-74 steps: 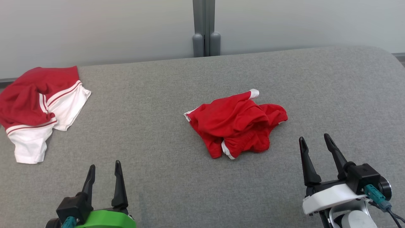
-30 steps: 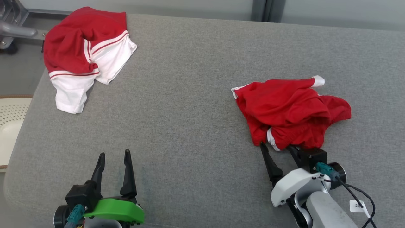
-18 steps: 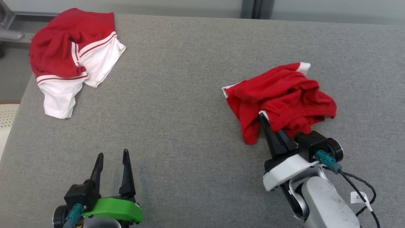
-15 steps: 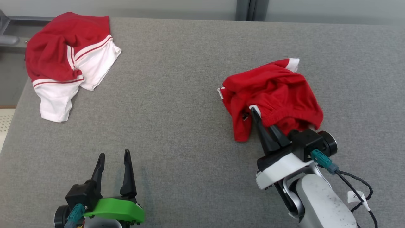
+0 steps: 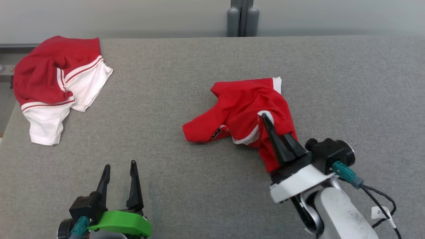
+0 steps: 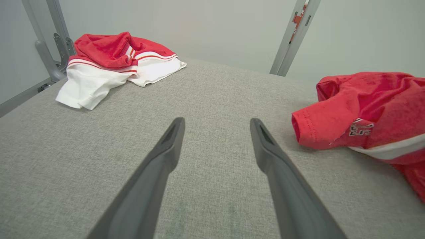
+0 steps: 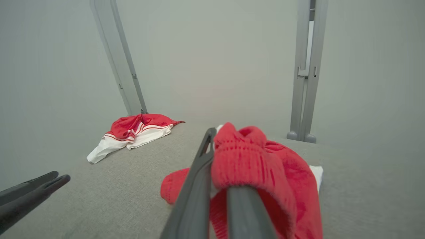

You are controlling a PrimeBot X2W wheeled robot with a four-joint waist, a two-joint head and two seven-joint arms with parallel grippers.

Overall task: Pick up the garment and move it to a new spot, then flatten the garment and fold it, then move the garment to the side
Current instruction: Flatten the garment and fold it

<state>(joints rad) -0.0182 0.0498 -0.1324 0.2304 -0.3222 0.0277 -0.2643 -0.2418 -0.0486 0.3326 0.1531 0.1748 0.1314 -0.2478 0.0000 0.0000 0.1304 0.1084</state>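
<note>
The garment [image 5: 244, 109] is a pair of red shorts with white trim, crumpled at the middle of the grey padded table [image 5: 186, 83]. My right gripper [image 5: 265, 119] is shut on its ribbed red edge and holds that part lifted, while a leg trails to the left on the table. In the right wrist view the red garment [image 7: 265, 169] drapes over my closed fingers [image 7: 199, 179]. The left wrist view has the garment [image 6: 362, 109] at the right. My left gripper [image 5: 119, 167] stands open and empty near the front left, well apart from the cloth.
A second red-and-white garment [image 5: 53, 86] lies bunched at the table's far left corner. A grey upright post [image 5: 241, 18] stands behind the table's far edge against a pale wall. Bare grey padding lies between the two garments.
My right gripper has shut on the garment's edge and pulled it up and left; the cloth has stretched out, with a leg now trailing. The head camera has shifted. The left gripper has stayed put.
</note>
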